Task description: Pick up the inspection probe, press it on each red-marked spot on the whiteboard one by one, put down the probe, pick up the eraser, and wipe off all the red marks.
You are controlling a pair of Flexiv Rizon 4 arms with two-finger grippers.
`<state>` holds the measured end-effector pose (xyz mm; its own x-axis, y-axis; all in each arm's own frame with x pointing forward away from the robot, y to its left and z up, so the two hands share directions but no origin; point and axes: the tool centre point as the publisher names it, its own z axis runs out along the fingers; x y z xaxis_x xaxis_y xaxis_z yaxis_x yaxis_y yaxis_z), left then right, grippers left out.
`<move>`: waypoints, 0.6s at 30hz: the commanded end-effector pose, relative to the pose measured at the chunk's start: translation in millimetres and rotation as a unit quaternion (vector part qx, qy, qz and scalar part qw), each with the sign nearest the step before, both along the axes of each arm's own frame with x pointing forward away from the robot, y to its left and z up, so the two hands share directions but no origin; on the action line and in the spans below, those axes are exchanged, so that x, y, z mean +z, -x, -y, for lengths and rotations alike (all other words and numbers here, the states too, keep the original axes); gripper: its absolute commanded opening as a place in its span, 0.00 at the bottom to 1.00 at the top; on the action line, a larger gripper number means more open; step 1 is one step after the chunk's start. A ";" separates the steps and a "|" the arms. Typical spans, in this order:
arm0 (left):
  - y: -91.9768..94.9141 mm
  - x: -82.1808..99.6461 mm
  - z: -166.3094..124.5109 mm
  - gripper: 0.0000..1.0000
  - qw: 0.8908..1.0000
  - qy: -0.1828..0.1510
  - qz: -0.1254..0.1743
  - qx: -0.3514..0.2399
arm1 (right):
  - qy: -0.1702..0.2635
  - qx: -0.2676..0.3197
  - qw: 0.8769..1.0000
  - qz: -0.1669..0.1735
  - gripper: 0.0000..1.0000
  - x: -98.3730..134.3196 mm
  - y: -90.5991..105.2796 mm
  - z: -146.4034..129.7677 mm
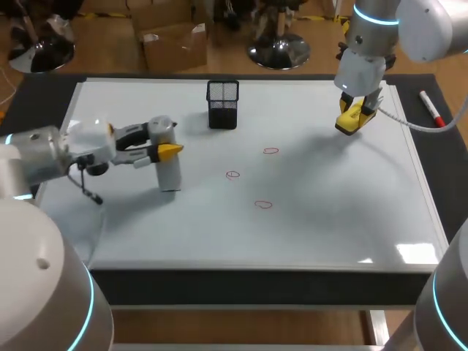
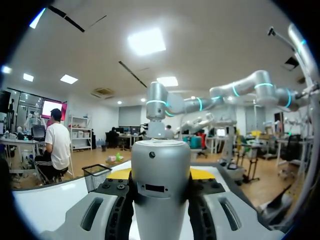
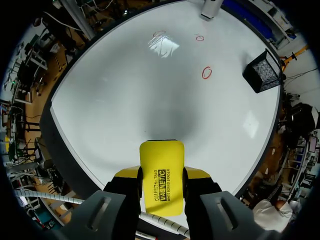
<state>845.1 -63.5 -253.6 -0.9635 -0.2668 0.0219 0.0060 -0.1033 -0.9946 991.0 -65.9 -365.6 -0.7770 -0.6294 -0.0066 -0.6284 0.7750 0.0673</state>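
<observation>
The silver-grey inspection probe [image 1: 167, 162] is held upright in the air over the left of the whiteboard [image 1: 329, 219], with my left gripper [image 1: 167, 151] shut on its upper part from the side. In the left wrist view the probe [image 2: 160, 180] fills the gap between the fingers. My right gripper [image 1: 356, 117] hangs over the board's back right, shut on the yellow eraser [image 1: 351, 121]; the eraser [image 3: 161, 177] sits between its yellow tips, above its shadow. Three red marks lie mid-board [image 1: 271, 151], [image 1: 232, 175], [image 1: 263, 205], untouched by either tool.
A black mesh cup [image 1: 222, 104] stands at the back middle of the board. A red-and-white marker [image 1: 431, 108] lies on the dark table right of the board. The right wrist view shows the mesh cup [image 3: 263, 70] to the right of the marks.
</observation>
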 end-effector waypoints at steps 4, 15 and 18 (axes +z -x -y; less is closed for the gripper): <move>28.4 3.8 -43.9 0.00 0.996 0.005 -0.004 0.087 | 0.001 0.001 1.000 0.000 0.00 0.9 -0.1 0.5; 43.3 1.4 -75.7 0.00 0.992 0.007 -0.006 0.128 | 0.001 0.001 1.000 0.000 0.00 0.9 -0.1 0.5; 45.8 2.2 -83.3 0.00 0.991 0.008 -0.004 0.136 | 0.001 0.001 1.000 0.000 0.00 0.9 -0.1 0.5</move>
